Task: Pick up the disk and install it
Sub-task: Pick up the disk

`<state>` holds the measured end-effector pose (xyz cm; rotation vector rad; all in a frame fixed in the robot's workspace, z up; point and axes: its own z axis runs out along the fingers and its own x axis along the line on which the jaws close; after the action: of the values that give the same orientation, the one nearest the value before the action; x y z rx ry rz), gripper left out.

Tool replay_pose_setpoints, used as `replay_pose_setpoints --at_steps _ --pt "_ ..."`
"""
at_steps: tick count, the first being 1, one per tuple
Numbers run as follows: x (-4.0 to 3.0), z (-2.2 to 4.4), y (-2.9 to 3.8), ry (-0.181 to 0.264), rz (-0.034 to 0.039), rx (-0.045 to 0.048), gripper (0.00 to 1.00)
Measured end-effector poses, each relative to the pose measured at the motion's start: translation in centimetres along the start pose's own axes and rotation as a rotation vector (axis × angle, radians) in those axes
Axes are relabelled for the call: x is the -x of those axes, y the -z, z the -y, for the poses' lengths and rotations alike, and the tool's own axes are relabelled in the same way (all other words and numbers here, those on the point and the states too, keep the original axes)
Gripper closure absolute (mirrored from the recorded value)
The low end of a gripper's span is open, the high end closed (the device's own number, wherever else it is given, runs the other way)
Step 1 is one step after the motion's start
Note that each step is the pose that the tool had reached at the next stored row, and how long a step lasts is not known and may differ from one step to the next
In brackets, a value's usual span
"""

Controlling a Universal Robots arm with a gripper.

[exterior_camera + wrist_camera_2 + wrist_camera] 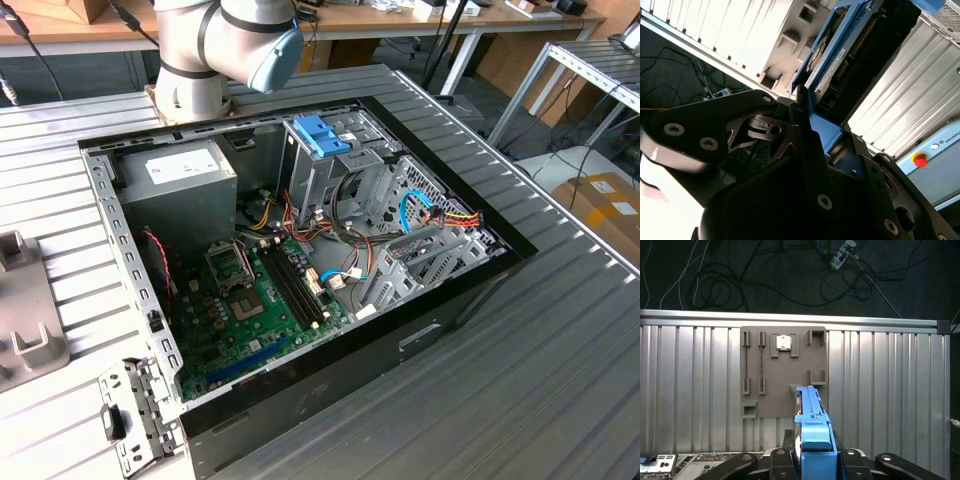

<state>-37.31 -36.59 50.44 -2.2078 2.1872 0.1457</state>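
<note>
Over the grey holder plate [782,372] on the ribbed table [890,390], the gripper [812,456] is clamped on the disk [812,430], with one black finger [777,456] on either side near the blue end tab. In the first wrist view the disk stands on edge, its light-blue frame pointing toward the plate's raised brackets. Whether it touches the plate cannot be told. The second wrist view shows the disk's dark body and labelled face held between the fingers, with the plate behind. In the exterior view, the open computer case [350,370] sits on the same table, toward the exterior view's right of the plate. A blue bracket [322,135] tops its drive cage [310,175], and the arm [200,60] rises beyond the case.
</note>
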Motion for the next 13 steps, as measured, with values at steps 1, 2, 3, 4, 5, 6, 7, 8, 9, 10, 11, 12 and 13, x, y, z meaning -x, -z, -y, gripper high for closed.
replay_pose_setpoints --at_steps 1,2,3,4,5,6,7,8,9,10,11,12,13 --pt "-0.03 0.03 0.0 0.0 0.0 0.0 0.63" --pt "-0.05 0.05 0.0 0.0 0.0 -0.0001 0.63" --pt "-0.08 0.09 0.0 0.0 0.0 -0.0001 0.63" --pt "-0.11 0.15 0.0 0.0 0.0001 -0.0001 0.63" --pt "-0.13 0.21 0.01 0.0 0.0 0.0 0.63" --pt "-0.14 0.25 0.01 0.0 0.0 0.0 0.63" --pt "-0.16 0.3 0.01 0.0 0.0 -0.0001 0.63" --pt "-0.17 0.33 0.01 0.0 0.0 0.0 0.63" --pt "-0.18 0.37 0.01 0.0 0.0001 -0.0001 0.63" --pt "-0.19 0.41 0.01 0.0 0.0 -0.0001 0.63" --pt "-0.2 0.44 0.01 0.0 0.0001 -0.0001 0.63" --pt "-0.21 0.49 0.02 0.0 0.0 0.0 0.63" --pt "-0.22 0.53 0.01 0.0 0.0 0.0 0.63"
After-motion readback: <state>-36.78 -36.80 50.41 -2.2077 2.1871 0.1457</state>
